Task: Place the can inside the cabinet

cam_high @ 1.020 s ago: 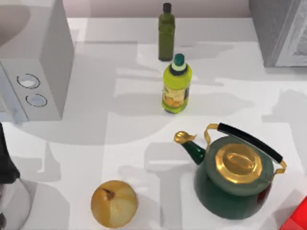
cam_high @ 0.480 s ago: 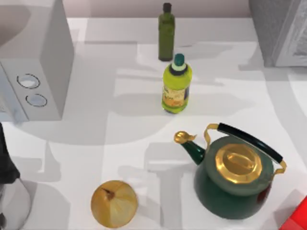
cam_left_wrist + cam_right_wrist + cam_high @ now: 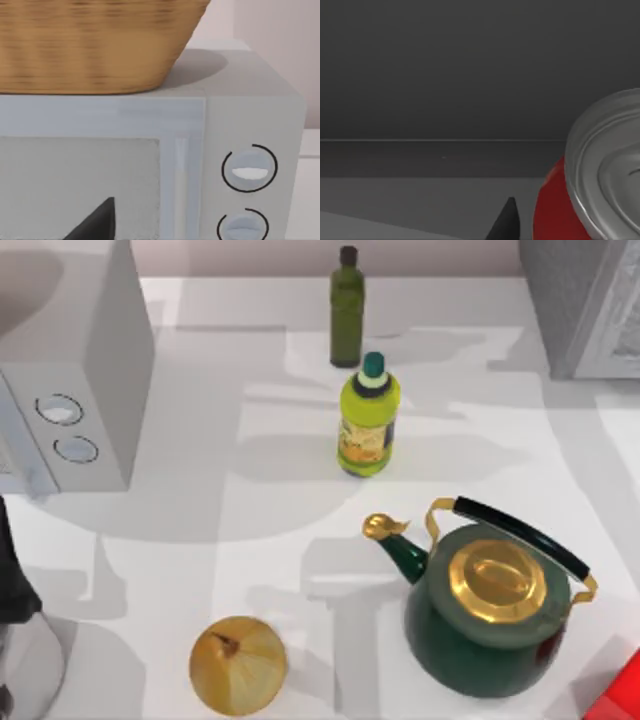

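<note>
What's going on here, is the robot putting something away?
Yes. The right wrist view shows a red can close to that camera, in front of a dark gray space with a shelf-like edge. From above, the table holds a kettle, an onion and two bottles. The left wrist camera faces a microwave with a basket on top.

A: What colours are on the table (image 3: 250, 530)?

B: The table is white with soft grey shadows. A dark green kettle (image 3: 487, 640) has a gold lid, gold spout tip and a black grip on a gold handle. Near it lies a golden-brown onion (image 3: 238, 665).

A: And the bottles?

B: One bottle (image 3: 369, 422) is yellow-green with a teal cap. The other, the glass bottle (image 3: 347, 310), is olive green with a dark cap.

A: Anything else?

B: A pale grey microwave (image 3: 240, 125) with white dials carries a tan woven basket (image 3: 95, 45). The can (image 3: 600, 185) is red with a silver top, against dark grey.
</note>
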